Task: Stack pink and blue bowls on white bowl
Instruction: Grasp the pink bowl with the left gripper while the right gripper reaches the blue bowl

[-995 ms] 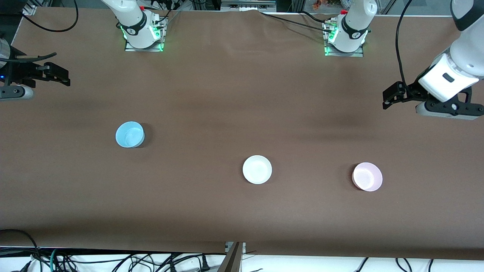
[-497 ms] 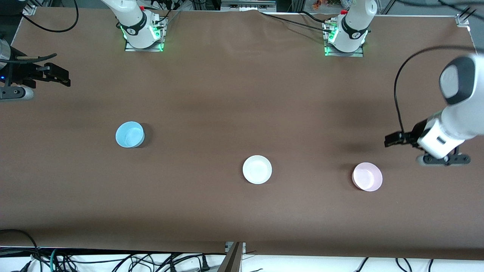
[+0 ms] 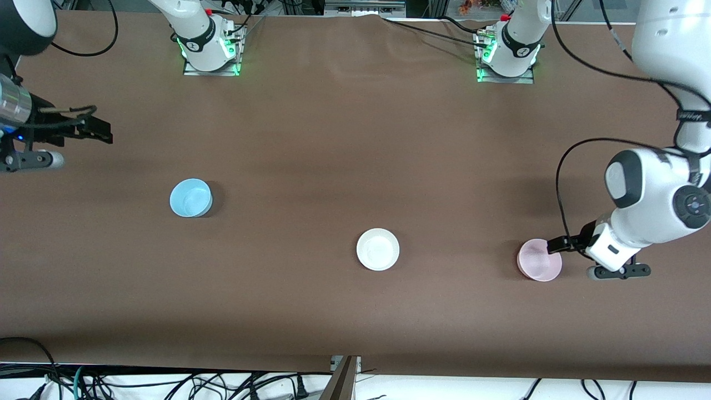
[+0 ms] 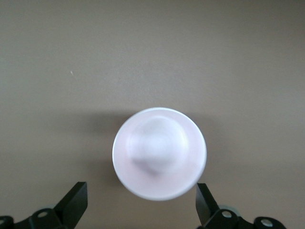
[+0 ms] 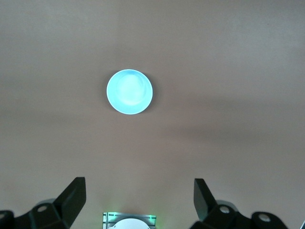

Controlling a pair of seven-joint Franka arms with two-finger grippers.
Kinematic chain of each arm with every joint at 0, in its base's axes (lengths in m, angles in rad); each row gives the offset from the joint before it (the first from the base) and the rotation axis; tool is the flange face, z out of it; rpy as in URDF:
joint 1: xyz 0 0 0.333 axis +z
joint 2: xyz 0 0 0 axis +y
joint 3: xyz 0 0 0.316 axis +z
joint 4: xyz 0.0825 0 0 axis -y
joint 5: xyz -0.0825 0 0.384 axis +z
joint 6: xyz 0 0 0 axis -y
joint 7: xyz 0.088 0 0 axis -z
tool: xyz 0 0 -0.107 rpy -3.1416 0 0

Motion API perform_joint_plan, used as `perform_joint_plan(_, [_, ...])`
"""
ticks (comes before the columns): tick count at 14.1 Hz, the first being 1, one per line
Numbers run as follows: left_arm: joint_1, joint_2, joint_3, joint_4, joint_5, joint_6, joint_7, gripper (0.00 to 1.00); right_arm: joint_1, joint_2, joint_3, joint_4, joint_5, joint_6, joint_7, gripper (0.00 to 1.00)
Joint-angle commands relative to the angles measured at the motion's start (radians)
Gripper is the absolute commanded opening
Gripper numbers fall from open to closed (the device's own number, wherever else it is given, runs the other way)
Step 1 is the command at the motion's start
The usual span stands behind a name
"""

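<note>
Three bowls stand apart on the brown table. The pink bowl (image 3: 537, 260) (image 4: 159, 152) is at the left arm's end, the white bowl (image 3: 377, 249) is in the middle, and the blue bowl (image 3: 190, 198) (image 5: 129, 91) is toward the right arm's end. My left gripper (image 3: 616, 271) (image 4: 142, 206) hangs open just beside the pink bowl, on its outer side. The bowl's rim lies just ahead of the fingertips, not between them. My right gripper (image 3: 32, 160) (image 5: 138, 202) is open and empty over the table's edge at the right arm's end, well away from the blue bowl.
Both arm bases (image 3: 210, 53) (image 3: 505, 61) stand with green lights along the edge of the table farthest from the front camera. Cables (image 3: 166, 383) lie past the table's nearest edge. A black cable (image 3: 561, 178) loops off the left arm.
The left arm has swung down and toward the front camera until its gripper hangs beside the pink bowl. The right gripper has shifted slightly toward the blue bowl. The bowls have not moved.
</note>
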Motion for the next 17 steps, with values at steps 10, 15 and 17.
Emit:
perform_joint_plan(10, [0.045, 0.090, -0.007, -0.046, 0.116, 0.149, 0.024, 0.90, -0.091, 0.254, 0.005, 0.001, 0.055, 0.168, -0.003, 1.00])
perform_joint_plan(15, [0.045, 0.090, -0.007, -0.045, 0.114, 0.147, 0.032, 0.46, -0.094, 0.259, 0.005, -0.156, 0.076, 0.373, 0.012, 1.00])
perform_joint_plan(17, [0.043, 0.090, -0.008, -0.043, 0.114, 0.147, 0.031, 0.28, -0.095, 0.257, 0.005, -0.222, 0.113, 0.450, 0.012, 1.00])
